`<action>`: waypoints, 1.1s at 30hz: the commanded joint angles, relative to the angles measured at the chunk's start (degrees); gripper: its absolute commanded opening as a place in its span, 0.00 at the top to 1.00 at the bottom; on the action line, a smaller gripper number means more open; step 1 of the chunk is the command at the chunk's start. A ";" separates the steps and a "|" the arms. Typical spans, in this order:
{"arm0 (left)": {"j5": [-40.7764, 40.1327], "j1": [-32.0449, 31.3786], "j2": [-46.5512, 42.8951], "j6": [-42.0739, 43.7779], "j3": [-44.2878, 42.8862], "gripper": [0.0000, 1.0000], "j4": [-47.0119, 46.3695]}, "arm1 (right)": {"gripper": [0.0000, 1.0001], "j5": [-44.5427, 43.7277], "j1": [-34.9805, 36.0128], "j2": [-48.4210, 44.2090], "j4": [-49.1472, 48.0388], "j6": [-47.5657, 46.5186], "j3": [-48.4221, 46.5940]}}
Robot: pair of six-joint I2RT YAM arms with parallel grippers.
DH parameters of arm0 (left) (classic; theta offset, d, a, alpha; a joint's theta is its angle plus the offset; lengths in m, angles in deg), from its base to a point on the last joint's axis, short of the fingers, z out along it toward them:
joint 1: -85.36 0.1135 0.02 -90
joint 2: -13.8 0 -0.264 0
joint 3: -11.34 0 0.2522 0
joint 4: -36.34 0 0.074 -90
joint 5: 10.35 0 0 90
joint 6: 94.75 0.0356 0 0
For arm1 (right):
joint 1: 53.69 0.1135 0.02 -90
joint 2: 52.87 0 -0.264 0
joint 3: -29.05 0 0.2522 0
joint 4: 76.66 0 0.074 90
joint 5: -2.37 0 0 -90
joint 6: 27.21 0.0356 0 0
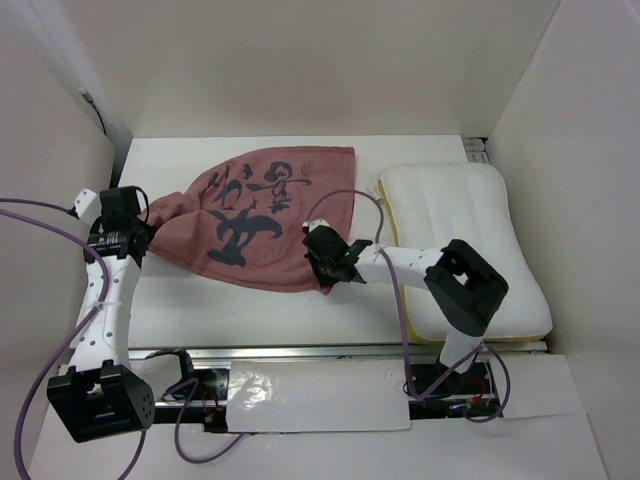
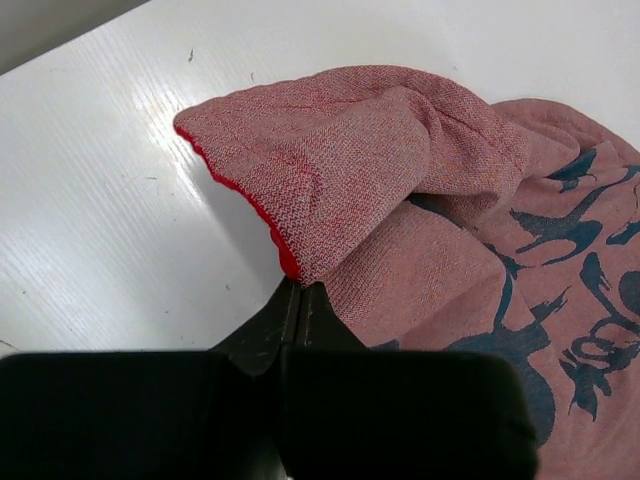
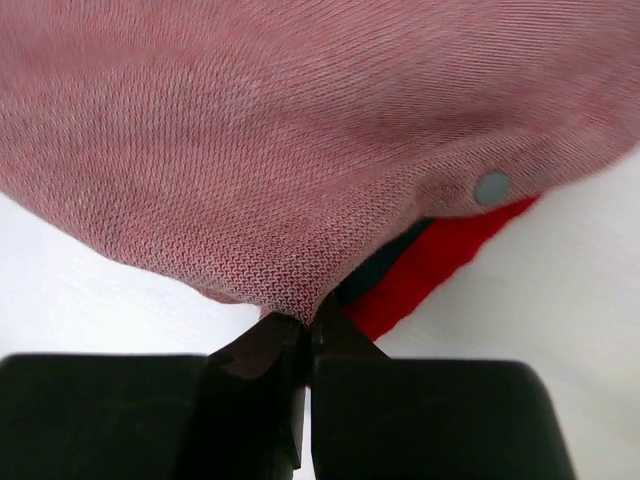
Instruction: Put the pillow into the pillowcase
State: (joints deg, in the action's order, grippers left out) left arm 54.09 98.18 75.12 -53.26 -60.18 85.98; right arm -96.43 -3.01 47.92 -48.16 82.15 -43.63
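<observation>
The pillowcase (image 1: 255,215) lies pink face up on the counter (image 1: 190,310), long axis left to right, bunched narrow at the left and fanning wide to the right, with dark calligraphy across it and red showing at the hems. The left claw (image 2: 300,292) is pinched closed on the bunched left end; the right claw (image 3: 308,322) is clamped on the near right edge. The plump white pillow (image 1: 450,195) lies just right of it, long axis near to far.
</observation>
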 commanded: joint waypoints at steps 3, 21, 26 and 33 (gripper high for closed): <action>-0.55 -0.25 -0.77 0.77 -8.13 1.00 -0.11 | 1.00 -5.25 -6.46 -17.07 -1.04 -1.51 -1.72; -1.51 -0.25 0.47 17.40 -54.48 1.00 1.39 | 1.00 -3.95 -30.72 -27.77 8.11 -14.17 -51.47; 0.42 -0.25 6.07 19.33 -54.39 1.00 -0.28 | 1.00 3.06 -35.10 -20.12 7.33 -12.95 -53.41; 8.06 1.15 22.59 26.27 -61.30 1.00 -6.43 | 1.00 11.34 -39.95 -0.71 2.05 -10.65 -62.97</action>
State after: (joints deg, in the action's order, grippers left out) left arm 61.84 97.24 90.92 -33.70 -118.19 85.48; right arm -84.65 -39.89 41.15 -42.48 71.41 -101.75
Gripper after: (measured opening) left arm 0.030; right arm 0.029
